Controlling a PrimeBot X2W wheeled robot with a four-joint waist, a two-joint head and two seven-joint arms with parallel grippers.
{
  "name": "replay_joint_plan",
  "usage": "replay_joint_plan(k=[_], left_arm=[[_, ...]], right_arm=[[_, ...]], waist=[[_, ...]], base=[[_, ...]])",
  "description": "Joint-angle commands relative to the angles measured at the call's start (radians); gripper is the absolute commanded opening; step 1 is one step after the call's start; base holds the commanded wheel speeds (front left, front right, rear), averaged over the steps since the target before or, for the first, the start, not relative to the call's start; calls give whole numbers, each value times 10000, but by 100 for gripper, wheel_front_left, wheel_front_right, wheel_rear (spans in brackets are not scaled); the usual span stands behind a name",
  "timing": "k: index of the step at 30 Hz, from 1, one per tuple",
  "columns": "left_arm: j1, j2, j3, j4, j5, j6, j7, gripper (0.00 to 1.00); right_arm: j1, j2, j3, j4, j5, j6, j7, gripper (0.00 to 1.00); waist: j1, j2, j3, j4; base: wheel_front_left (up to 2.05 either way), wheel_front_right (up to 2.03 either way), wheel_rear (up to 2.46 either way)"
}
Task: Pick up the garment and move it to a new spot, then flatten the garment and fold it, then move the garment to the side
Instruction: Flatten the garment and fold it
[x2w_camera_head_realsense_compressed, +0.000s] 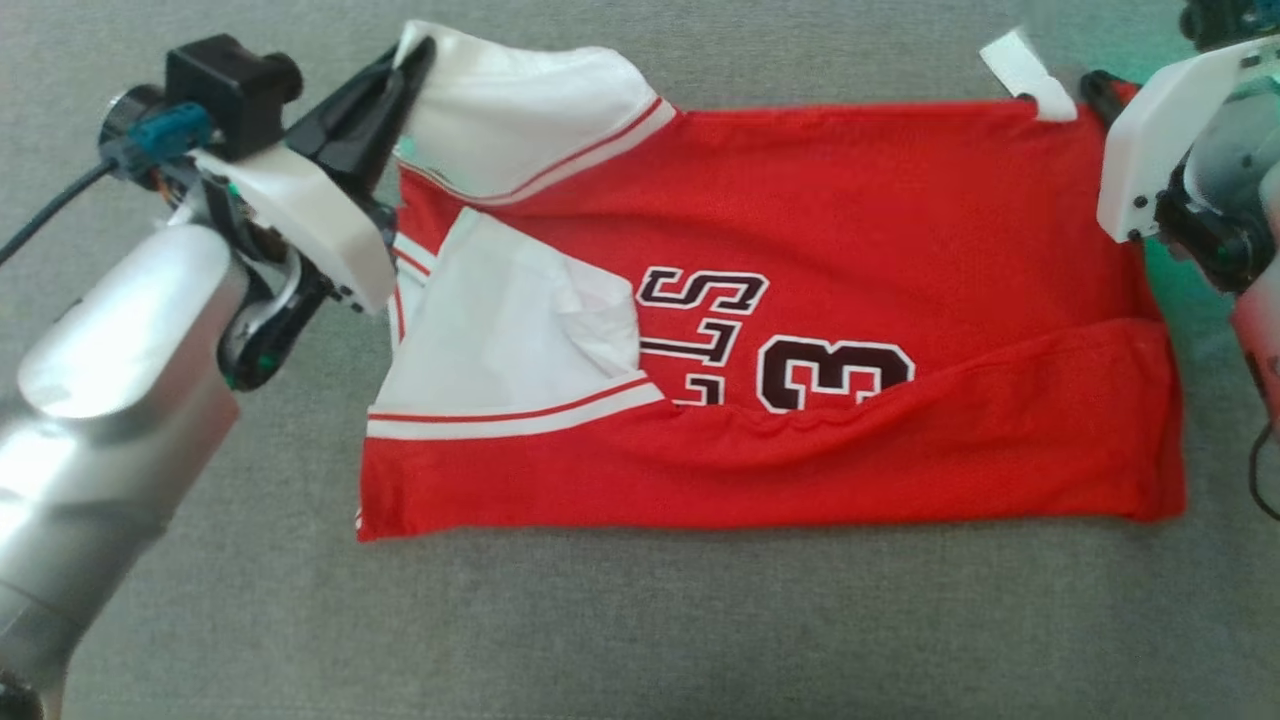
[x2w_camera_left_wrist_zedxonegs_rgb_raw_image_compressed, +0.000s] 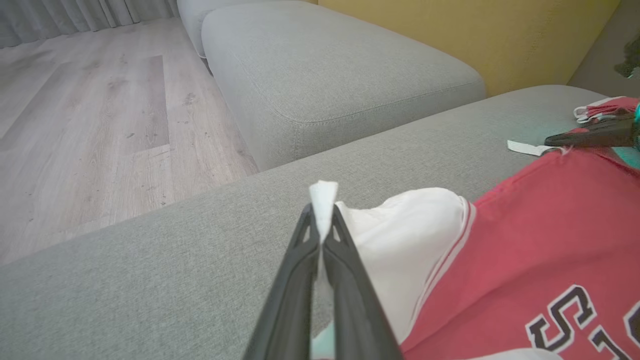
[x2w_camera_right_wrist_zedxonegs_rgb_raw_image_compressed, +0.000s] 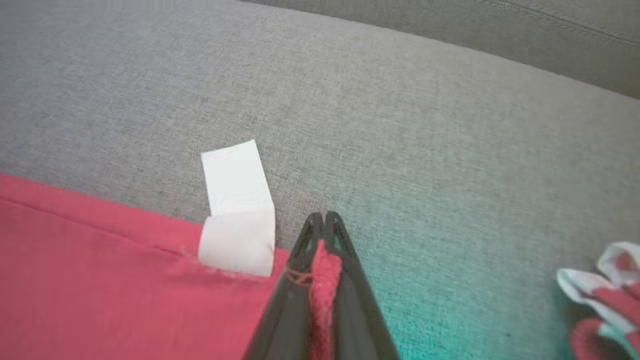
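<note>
Head view: one red jersey (x2w_camera_head_realsense_compressed: 850, 250) lies spread across the grey sofa (x2w_camera_head_realsense_compressed: 640, 630), with its sleeves toward the robot's left. Its near long edge is folded up over the lower part of the print (a "3" and a few letters show above the fold). It has two white sleeves: the far sleeve (x2w_camera_head_realsense_compressed: 530, 110) is raised at its corner, and the near one (x2w_camera_head_realsense_compressed: 510, 330) lies flat on the red body.

Two grippers are at work, one at each far corner. The left gripper (x2w_camera_head_realsense_compressed: 410, 70) is pinched tight on the corner of the far sleeve; in the left wrist view a white tip of cloth pokes out past its fingertips. The right gripper (x2w_camera_head_realsense_compressed: 1098, 95) is clamped on the far right red corner, with red fabric bunched between its fingers in the right wrist view. Just beside it, one white label (x2w_camera_head_realsense_compressed: 1025, 72) sticks out from the hem onto the sofa.

One small red-and-white cloth (x2w_camera_right_wrist_zedxonegs_rgb_raw_image_compressed: 605, 290) lies crumpled on the sofa, apart from the jersey. The left wrist view also takes in one more grey cushion (x2w_camera_left_wrist_zedxonegs_rgb_raw_image_compressed: 325, 75) and a wooden floor (x2w_camera_left_wrist_zedxonegs_rgb_raw_image_compressed: 100, 125).
</note>
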Motion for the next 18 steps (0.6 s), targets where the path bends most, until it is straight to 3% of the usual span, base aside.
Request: replay_joint_plan(k=[1,8,18], left_arm=[[-697,385,591,-55,13,69,-115,0],[-1434,496,941,778,125,154,-538,0],[-3318,542,1069,2455,733,76,-1125,0]], right_arm=[[-139,0,69,-158,109,-9,-222,0],[-1031,322,17,-296,668,-9,-1332,0],[-2661,1015,-38,225,450,-9,-2761,0]], waist=[[0,0,31,-98],[0,0,282,-513],[0,0,815,-1079]], base=[[0,0,0],[0,0,0],[0,0,0]])
